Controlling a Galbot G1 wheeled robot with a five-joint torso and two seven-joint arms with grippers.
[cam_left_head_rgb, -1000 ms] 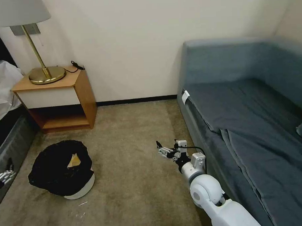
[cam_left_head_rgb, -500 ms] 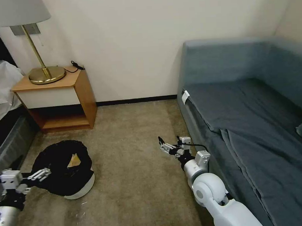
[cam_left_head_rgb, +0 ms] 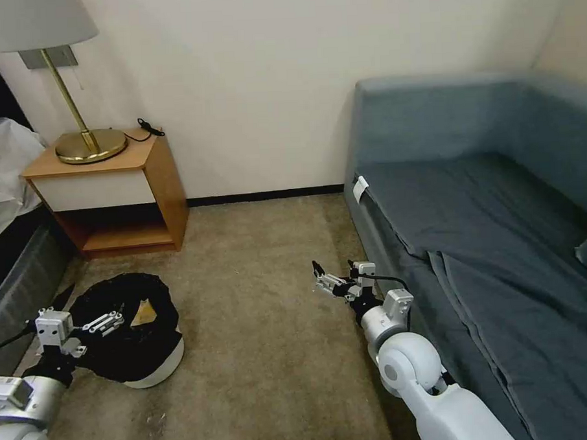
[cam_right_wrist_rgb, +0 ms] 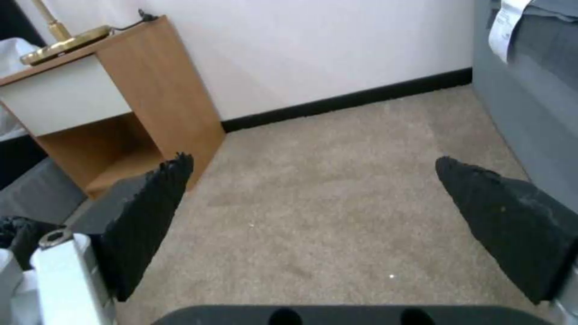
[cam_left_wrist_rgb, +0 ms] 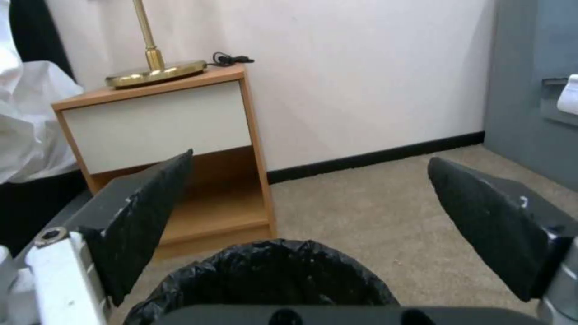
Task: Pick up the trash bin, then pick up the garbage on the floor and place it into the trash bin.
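The trash bin, a low white bin lined with a crinkled black bag, stands on the carpet at the left. A yellow-brown piece of garbage lies inside it. My left gripper hovers open over the bin's near-left rim. In the left wrist view the bag's rim lies just below and between the spread fingers of the left gripper. My right gripper hangs open above bare carpet beside the sofa. In the right wrist view the right gripper holds nothing.
A wooden nightstand with a brass lamp stands behind the bin. A bed is at the far left. A blue-grey sofa fills the right. Open carpet lies between bin and sofa.
My left arm has come in from the lower left, and its gripper now reaches over the bin's rim. The right gripper has drifted slightly toward the sofa.
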